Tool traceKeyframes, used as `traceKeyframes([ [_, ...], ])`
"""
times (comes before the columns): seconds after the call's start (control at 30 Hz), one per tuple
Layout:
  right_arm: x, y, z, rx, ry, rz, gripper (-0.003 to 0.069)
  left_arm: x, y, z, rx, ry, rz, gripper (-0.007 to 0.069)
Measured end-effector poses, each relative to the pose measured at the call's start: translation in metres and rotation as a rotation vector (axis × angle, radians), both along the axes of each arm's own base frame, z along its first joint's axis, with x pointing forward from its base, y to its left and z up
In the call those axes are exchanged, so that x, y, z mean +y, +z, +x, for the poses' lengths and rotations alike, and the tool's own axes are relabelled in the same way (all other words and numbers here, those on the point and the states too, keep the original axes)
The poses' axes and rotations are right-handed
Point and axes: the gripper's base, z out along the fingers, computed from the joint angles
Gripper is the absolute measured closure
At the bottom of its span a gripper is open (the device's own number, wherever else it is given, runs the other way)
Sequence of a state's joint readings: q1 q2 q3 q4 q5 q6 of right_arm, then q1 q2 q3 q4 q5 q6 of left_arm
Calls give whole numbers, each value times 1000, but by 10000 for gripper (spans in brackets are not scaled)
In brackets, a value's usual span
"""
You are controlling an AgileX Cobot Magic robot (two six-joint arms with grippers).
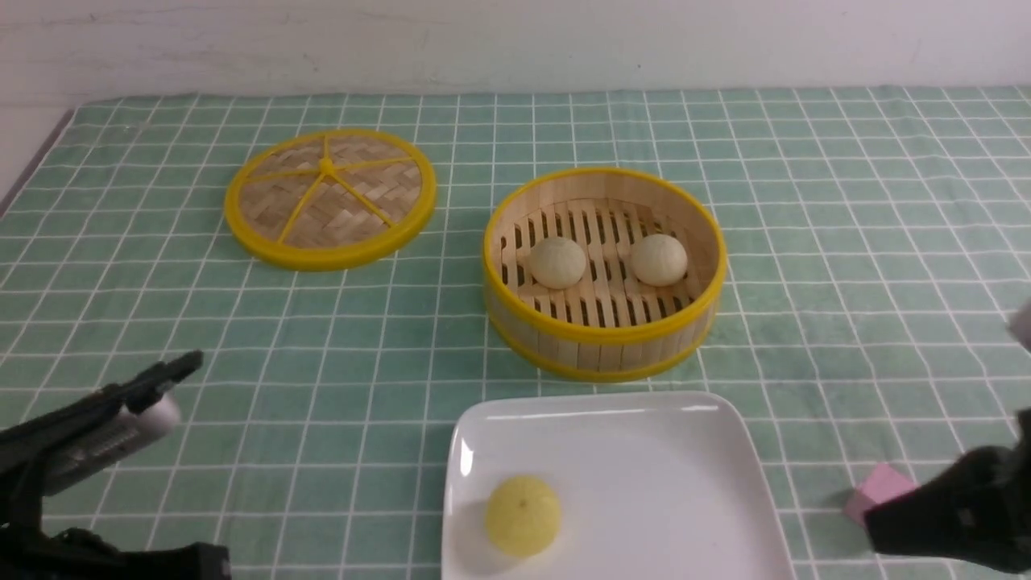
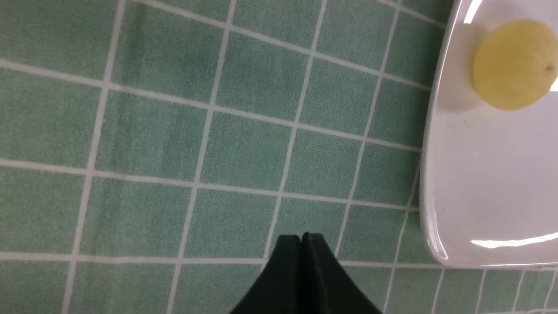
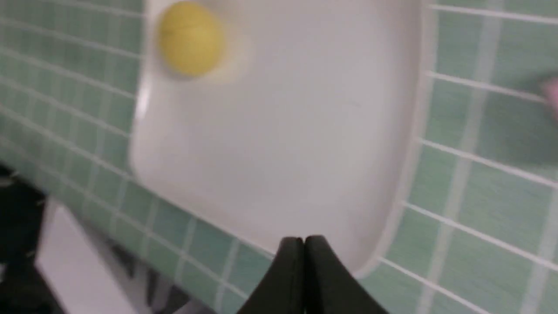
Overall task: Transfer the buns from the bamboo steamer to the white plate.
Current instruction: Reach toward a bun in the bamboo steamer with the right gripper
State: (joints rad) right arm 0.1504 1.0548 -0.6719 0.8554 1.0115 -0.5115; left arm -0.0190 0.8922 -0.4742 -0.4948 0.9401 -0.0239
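left end effector (image 2: pixel 301 237): fingers pressed together, empty, over the green checked surface (image 2: pixel 174 131) beside the white plate (image 2: pixel 436 174)
right end effector (image 3: pixel 304 239): fingers together, empty, by the white plate's edge
white plate: nearest, carries a yellow bun (image 1: pixel 522 514)
bamboo steamer (image 1: pixel 604 342): just behind the white plate; left bun (image 1: pixel 557 262) and right bun (image 1: pixel 659 259) inside, apart
lid (image 1: pixel 330 197): far left, lying flat

Cream buns (image 1: pixel 557 263), yellow-rimmed pale bamboo steamer (image 1: pixel 604 348), white plate (image 1: pixel 644 467), green white-gridded cloth (image 1: pixel 322 338), seemingly pink block (image 1: pixel 882 487)
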Motion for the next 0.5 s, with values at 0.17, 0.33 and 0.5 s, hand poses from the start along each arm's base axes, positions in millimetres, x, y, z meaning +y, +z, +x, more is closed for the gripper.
traceKeyframes([
  [0.17, 36, 3, 41, -8, 150, -36, 641, -4, -5, 13, 1, -22, -42, 611],
  [0.33, 58, -2, 96, -51, 142, -188, 600, -5, -4, 14, -16, -42, -45, 599],
  [0.5, 72, -2, 167, -159, 39, -298, 488, -4, -4, 17, -36, -12, -45, 571],
])
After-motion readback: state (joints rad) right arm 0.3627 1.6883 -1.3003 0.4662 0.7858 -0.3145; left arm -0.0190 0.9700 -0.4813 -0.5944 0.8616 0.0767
